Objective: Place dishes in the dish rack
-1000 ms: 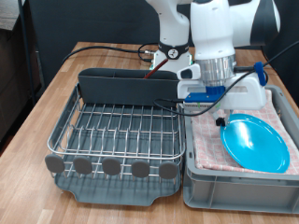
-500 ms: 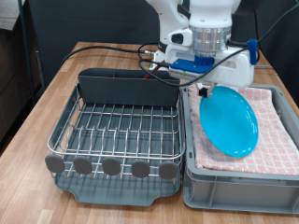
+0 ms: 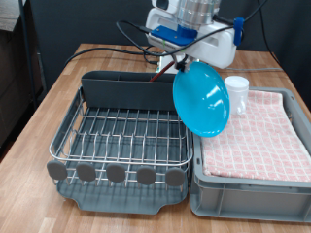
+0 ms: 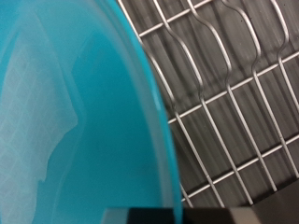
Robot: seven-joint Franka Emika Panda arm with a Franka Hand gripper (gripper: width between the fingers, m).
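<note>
My gripper (image 3: 184,61) is shut on the upper rim of the round light-blue plate (image 3: 202,99). It holds the plate tilted on edge in the air, over the right side of the dish rack (image 3: 121,132). In the wrist view the plate (image 4: 75,121) fills most of the picture, with the rack's silver wires (image 4: 234,93) to the right of it. The white mug (image 3: 237,94) stands in the grey bin behind the plate. The wooden spoon's handle sticks out of the rack's utensil compartment.
The grey bin (image 3: 243,190) with the pink checkered cloth (image 3: 258,136) sits at the exterior view's right, touching the rack. The rack's tall grey utensil compartment (image 3: 126,89) runs along its far side. Cables (image 3: 117,47) lie on the wooden table behind.
The gripper has lifted the plate off the pink cloth, raised it and carried it to the exterior view's left, from over the bin to over the rack's right side. The mug is now uncovered.
</note>
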